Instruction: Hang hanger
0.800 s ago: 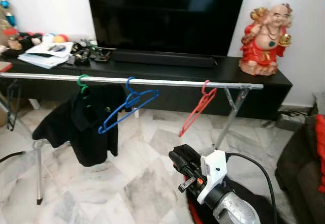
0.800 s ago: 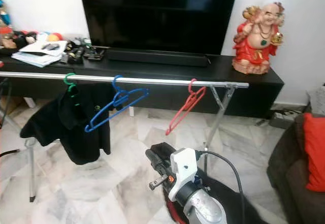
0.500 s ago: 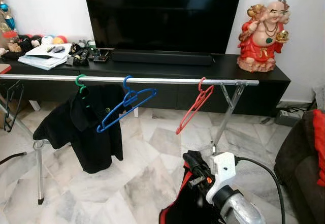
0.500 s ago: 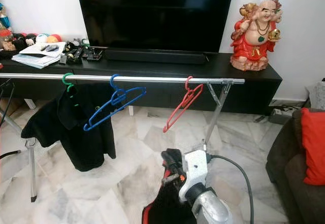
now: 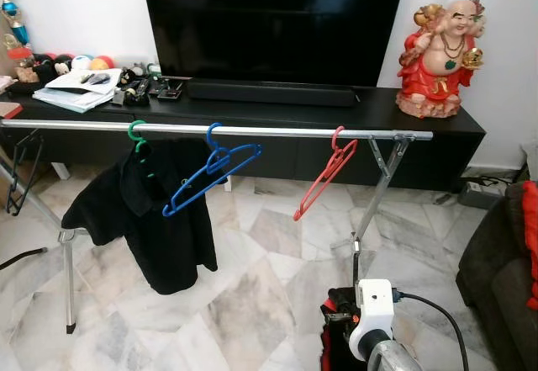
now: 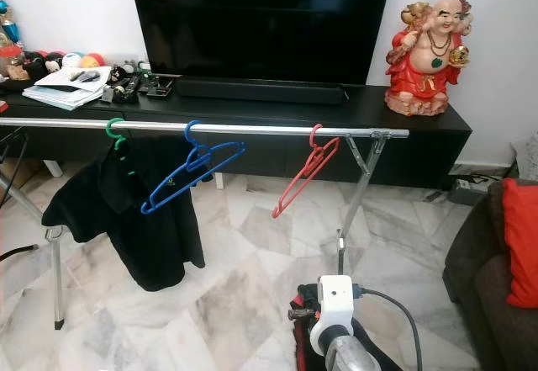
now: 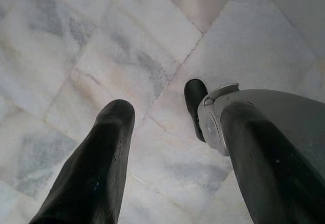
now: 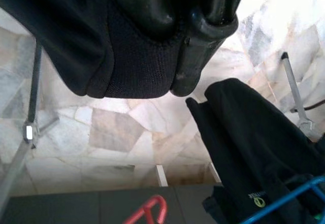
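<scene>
No word, brand or number can be read anywhere — the one mark is a small green logo with tiny lettering on the black shirt [image 8: 264,153] hanging from the rail, seen in the right wrist view, and it is too small to make out.

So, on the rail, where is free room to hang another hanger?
Free stretches of the rail: between the blue hanger and the red hanger, and left of the green hanger. Crowded: green and blue hangers sit close, with the black shirt behind them.
</scene>
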{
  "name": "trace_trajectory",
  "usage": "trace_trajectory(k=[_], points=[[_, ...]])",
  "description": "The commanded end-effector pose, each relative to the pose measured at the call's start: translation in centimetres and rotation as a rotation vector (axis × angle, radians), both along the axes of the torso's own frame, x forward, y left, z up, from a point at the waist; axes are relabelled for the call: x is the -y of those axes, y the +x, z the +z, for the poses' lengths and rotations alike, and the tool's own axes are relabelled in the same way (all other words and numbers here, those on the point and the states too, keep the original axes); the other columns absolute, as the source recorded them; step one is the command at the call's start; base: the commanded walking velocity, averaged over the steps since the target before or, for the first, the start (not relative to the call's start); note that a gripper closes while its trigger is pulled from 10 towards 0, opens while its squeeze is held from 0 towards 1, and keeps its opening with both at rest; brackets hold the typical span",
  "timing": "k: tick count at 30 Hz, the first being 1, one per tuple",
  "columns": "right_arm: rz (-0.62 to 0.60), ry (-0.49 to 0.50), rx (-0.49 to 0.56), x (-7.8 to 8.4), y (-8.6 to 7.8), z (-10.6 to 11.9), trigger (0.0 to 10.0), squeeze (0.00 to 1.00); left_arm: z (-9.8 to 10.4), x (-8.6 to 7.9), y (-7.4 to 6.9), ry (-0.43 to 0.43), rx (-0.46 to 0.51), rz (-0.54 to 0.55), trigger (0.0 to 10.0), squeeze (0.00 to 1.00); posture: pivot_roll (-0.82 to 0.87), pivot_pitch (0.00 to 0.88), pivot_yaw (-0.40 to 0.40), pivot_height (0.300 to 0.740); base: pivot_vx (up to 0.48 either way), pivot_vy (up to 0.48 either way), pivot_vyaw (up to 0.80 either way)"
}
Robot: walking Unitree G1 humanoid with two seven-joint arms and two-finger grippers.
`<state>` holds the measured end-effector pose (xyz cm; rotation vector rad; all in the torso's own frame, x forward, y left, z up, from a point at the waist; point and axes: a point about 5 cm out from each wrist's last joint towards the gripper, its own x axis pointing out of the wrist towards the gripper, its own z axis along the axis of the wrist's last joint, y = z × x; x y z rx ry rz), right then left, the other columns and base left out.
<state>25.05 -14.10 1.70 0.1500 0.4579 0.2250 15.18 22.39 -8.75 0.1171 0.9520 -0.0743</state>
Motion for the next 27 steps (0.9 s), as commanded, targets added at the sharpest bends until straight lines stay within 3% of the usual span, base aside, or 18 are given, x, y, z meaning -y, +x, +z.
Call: trace_trajectory(k=[1, 6, 27], points=[[-0.004, -0.004, 0.014, -0.02, 0.34, 0.1, 10.0, 0.0, -0.19, -0.09, -0.47, -0.011, -0.015, 0.03, 10.0, 0.0, 0.05, 0.022, 0.027, 0.74, 0.0, 0.0, 0.0], [0.015, -0.003, 0.029, -0.23, 0.28, 0.06, 10.0, 0.0, -0.2, -0.14, -0.51, -0.011, -0.018, 0.033, 10.0, 0.0, 0.05, 0.025, 0.027, 0.74, 0.0, 0.0, 0.0], [0.035, -0.004, 0.059, -0.24, 0.49, 0.3, 10.0, 0.0, -0.23, -0.11, -0.52, -0.015, -0.023, 0.038, 10.0, 0.0, 0.05, 0.025, 0.024, 0.74, 0.0, 0.369, 0.0]])
